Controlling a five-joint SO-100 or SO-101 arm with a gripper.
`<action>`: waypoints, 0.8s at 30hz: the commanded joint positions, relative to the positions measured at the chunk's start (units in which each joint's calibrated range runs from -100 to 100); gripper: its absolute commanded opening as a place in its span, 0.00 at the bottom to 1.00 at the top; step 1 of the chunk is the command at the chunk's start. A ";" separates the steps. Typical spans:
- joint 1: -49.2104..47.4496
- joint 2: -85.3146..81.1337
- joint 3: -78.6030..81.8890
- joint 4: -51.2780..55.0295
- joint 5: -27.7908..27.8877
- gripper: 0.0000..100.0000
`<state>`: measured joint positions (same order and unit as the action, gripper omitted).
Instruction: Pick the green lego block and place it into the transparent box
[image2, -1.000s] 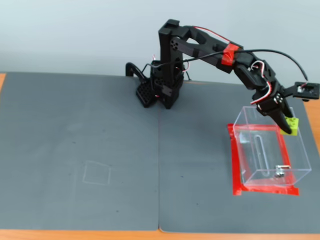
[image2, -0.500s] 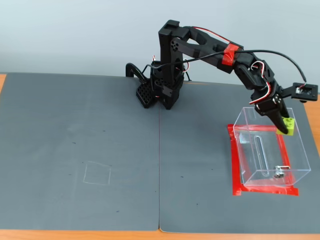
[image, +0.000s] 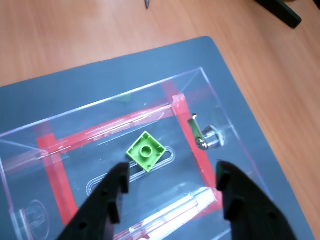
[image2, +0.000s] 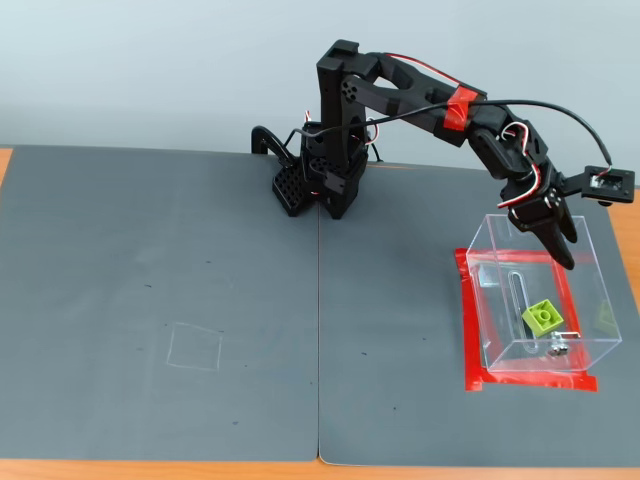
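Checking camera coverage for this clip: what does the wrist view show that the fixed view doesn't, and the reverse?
The wrist view shows more of the bare wooden table past the mat's corner. Only the fixed view shows the whole arm, its base and the faint square outline on the mat. Both show the open gripper above the transparent box, with the green lego block lying inside it.

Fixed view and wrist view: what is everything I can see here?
Lego block: one, lime green, inside the box, tilted.
Box: one, clear, on the mat's right part in the fixed view.
Red tape: strips outlining the box's spot.
Latch: one, metal, on a box wall.
Mat: dark grey, two sheets, covering the table.
Table: orange wood.
Arm: one, black, behind the mat's middle.
Gripper: one, black, open, above the box.
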<state>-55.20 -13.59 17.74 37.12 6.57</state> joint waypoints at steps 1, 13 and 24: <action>1.89 -1.37 -2.49 0.12 -0.08 0.20; 12.49 -9.93 4.20 0.03 -0.08 0.04; 27.78 -33.08 25.28 0.12 -0.60 0.02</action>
<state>-31.83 -39.00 39.20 37.12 6.18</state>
